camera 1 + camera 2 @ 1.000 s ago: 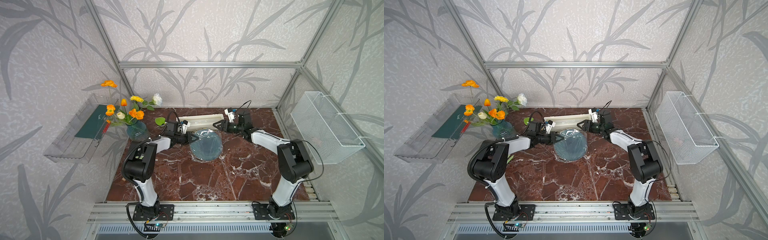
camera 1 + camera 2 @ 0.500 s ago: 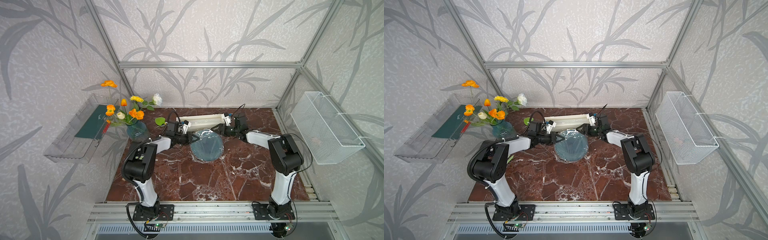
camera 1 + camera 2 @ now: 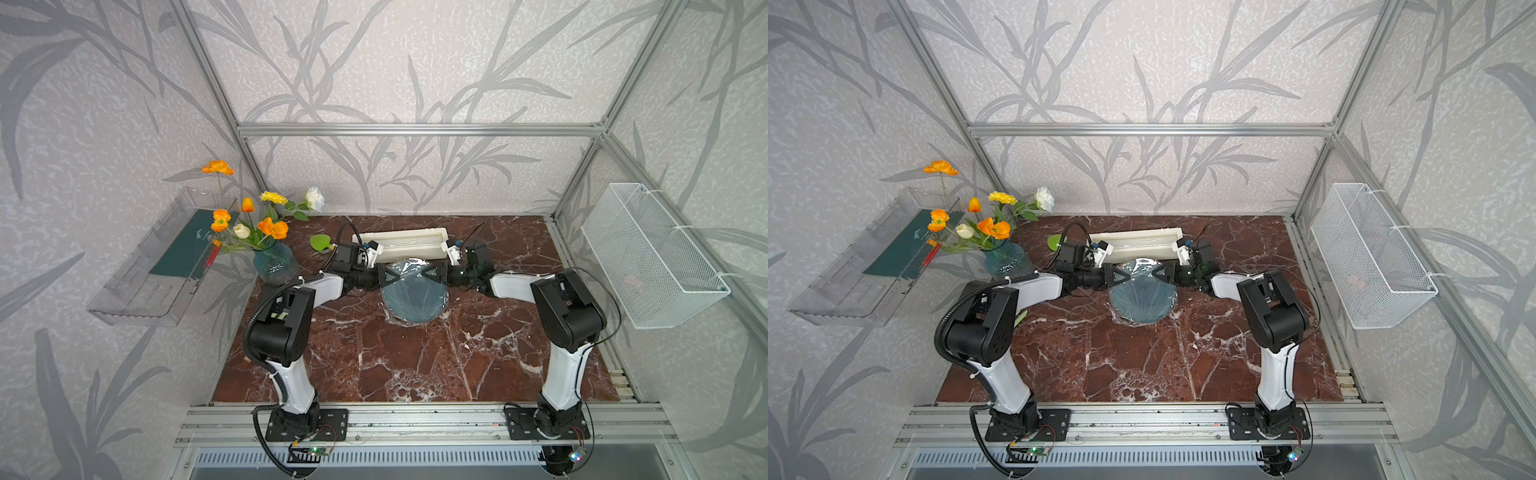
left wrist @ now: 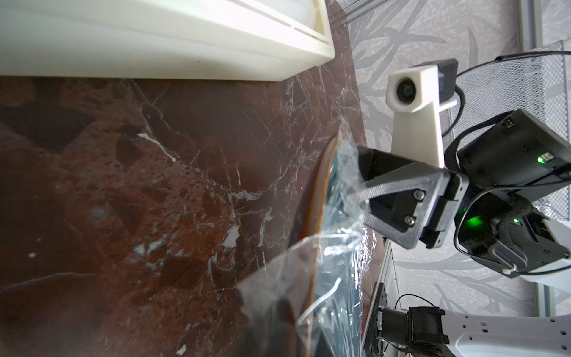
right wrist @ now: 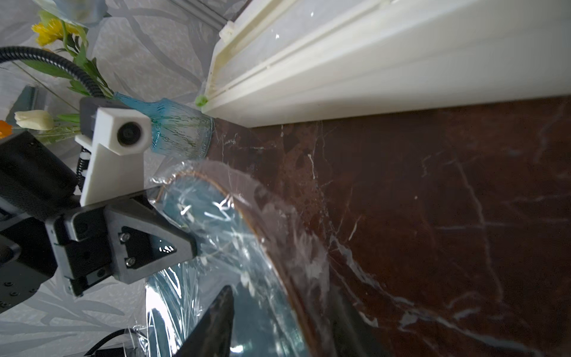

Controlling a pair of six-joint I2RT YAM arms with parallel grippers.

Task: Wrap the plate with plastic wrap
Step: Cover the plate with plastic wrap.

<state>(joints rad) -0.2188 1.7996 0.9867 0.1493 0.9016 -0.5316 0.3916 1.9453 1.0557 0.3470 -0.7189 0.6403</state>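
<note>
At the far left a clear shelf (image 3: 137,266) hung on the wall, and just beside it a blue glass vase (image 3: 274,262) of orange, yellow and white flowers (image 3: 266,226) stood on the marble table (image 3: 374,361). Next came the left gripper (image 3: 398,275), reaching in low from the vase side, its jaws pressed together on the plastic wrap (image 3: 409,266) at the left part of the plate's far rim. The plate (image 3: 415,301) sat toward the back middle of the table between the two grippers. It was just in front of the long cream-white box (image 3: 401,245), which lay crosswise behind it and apart from it. The film covered the plate's whole face, wrinkled and glinting white, and spilled a little past the near edge onto the marble. From the other side the right gripper (image 3: 428,274) met the far rim. In the wrist views its jaws stood one on each side of the wrapped rim, with film draped over one finger (image 4: 398,201). They were not yet pinching it. On the wall at the far right hung a white wire basket (image 3: 652,257), well apart from everything on the table.
</note>
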